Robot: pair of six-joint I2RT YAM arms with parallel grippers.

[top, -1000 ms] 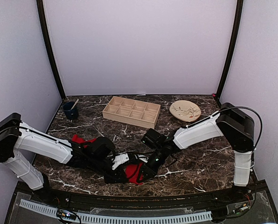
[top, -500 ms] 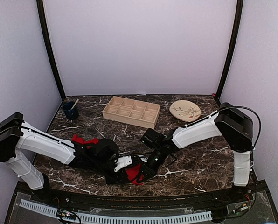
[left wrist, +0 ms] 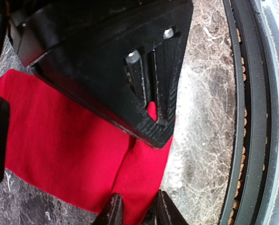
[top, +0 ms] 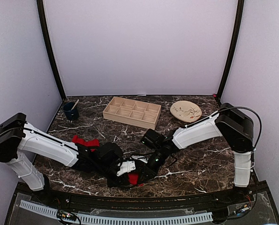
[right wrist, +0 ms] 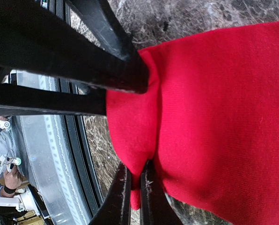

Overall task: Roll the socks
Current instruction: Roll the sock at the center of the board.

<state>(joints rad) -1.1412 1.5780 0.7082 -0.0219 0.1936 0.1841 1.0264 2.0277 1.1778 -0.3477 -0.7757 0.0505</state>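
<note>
Seen from above, a red sock (top: 133, 178) lies at the table's (top: 195, 159) near edge between the left gripper (top: 125, 168) and right gripper (top: 148, 169). At the left wrist a fold lies between the closing fingers (left wrist: 113, 213). At the right wrist a crease is clamped tight, and the soft, light knit is judged best taken at bunched edges.

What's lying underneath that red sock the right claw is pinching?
Only the dark marble tabletop shows around the red sock. Anything directly beneath is hidden by the fabric, the left gripper and the right gripper.
</note>
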